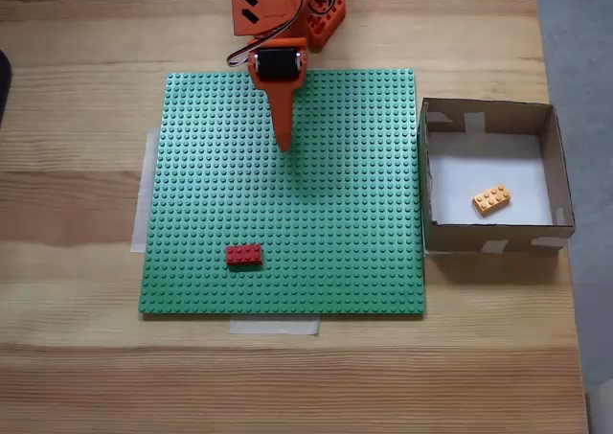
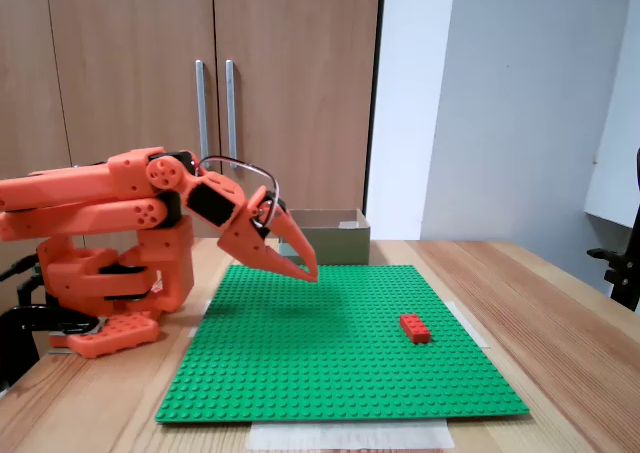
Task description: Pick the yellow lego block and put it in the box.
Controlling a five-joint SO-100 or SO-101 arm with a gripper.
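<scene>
Jaws closed to a point, holding nothing; gripper point(image 1: 284, 145) point(image 2: 308, 271) hangs above the green baseplate point(image 1: 316, 262) point(image 2: 330, 373), arm folded back. Yellow brick point(image 1: 491, 199) lies on the white floor of the box point(image 1: 488, 233) point(image 2: 335, 243) (right of plate in the top-down fixed view). Red brick point(image 1: 243, 255) point(image 2: 415, 327) sits on plate.

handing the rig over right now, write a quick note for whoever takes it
Gripper: jaws shut and empty, held above the green baseplate, arm folded back toward its base.
Yellow lego block: lying on the white bottom of the box, in the near half in the overhead-looking fixed view.
Box: on the wooden table, right of the baseplate in that view.
Red lego brick: on the baseplate, not part of the job.
Done: block is in the box.
Left: nothing apparent; arm may only need parking.
</scene>
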